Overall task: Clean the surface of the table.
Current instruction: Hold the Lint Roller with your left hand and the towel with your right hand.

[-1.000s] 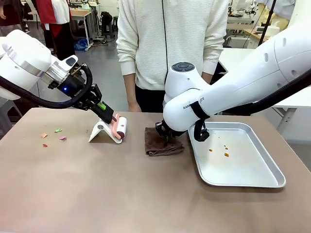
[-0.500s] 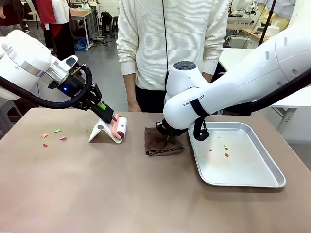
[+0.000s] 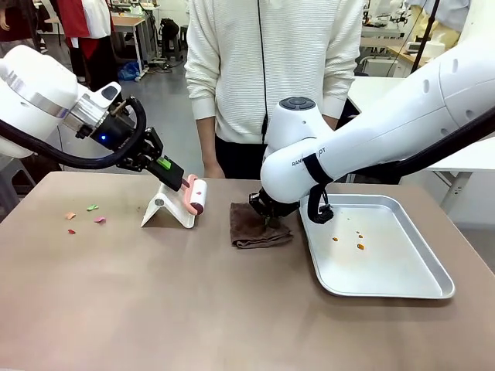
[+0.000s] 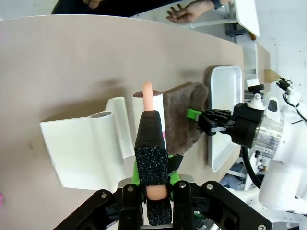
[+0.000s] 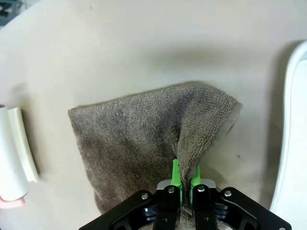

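The tan-brown table [image 3: 193, 309] carries small coloured scraps [image 3: 85, 212] near its far left. My left gripper [image 3: 179, 180] is shut on the pink handle of a lint roller [image 3: 199, 197], which hangs just above its white stand [image 3: 164, 210]. From the left wrist, the fingers [image 4: 152, 143] clamp the handle [image 4: 147, 93] beside the stand [image 4: 86, 148]. My right gripper [image 3: 267, 219] is shut on a pinched fold of a brown cloth [image 3: 251, 228] lying at mid-table. In the right wrist view the gripper [image 5: 183, 179] has the cloth [image 5: 139, 139] bunched between its green pads.
A silver metal tray [image 3: 387, 263] with a few orange crumbs [image 3: 348, 236] lies right of the cloth. A person in a white sweater [image 3: 271, 69] stands at the far edge, one hand [image 4: 189, 9] by the table. The near half of the table is bare.
My left gripper has raised the lint roller a little up and off its stand. The right gripper stays shut on the cloth and has barely moved.
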You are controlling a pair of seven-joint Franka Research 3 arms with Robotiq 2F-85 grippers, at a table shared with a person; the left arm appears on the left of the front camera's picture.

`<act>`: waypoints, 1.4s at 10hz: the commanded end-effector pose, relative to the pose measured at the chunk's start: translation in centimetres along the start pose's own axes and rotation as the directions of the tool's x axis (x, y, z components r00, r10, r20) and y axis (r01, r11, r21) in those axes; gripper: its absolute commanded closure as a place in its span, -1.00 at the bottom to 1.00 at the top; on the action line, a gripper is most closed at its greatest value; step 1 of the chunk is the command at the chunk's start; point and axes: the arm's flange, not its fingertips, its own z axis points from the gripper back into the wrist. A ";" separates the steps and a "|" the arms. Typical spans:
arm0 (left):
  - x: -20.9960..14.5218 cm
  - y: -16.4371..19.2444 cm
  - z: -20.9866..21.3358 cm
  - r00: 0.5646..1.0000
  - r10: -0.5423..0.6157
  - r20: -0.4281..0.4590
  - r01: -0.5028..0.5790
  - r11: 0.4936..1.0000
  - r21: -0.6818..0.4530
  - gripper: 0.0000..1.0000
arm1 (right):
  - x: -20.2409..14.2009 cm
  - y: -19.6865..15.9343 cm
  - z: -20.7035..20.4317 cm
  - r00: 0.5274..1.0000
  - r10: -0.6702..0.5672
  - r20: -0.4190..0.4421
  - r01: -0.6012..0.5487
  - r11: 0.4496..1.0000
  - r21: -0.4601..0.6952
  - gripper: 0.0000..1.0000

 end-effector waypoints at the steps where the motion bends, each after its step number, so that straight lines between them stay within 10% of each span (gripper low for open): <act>1: -0.6 0.1 0.1 0.999 -0.051 -0.009 0.051 0.997 -0.051 1.00 | -0.7 0.2 -1.8 0.999 0.009 -0.052 -0.007 0.999 0.032 1.00; 7: -1.5 0.0 8.4 0.998 -0.057 -0.040 0.042 0.949 -0.314 1.00 | -0.7 -3.6 2.6 0.995 0.012 -0.101 0.022 0.943 0.333 1.00; 14: -10.8 7.4 25.8 0.990 0.007 0.139 0.075 0.813 -0.577 1.00 | -6.3 -18.0 13.6 0.982 0.012 -0.187 0.148 0.562 0.813 1.00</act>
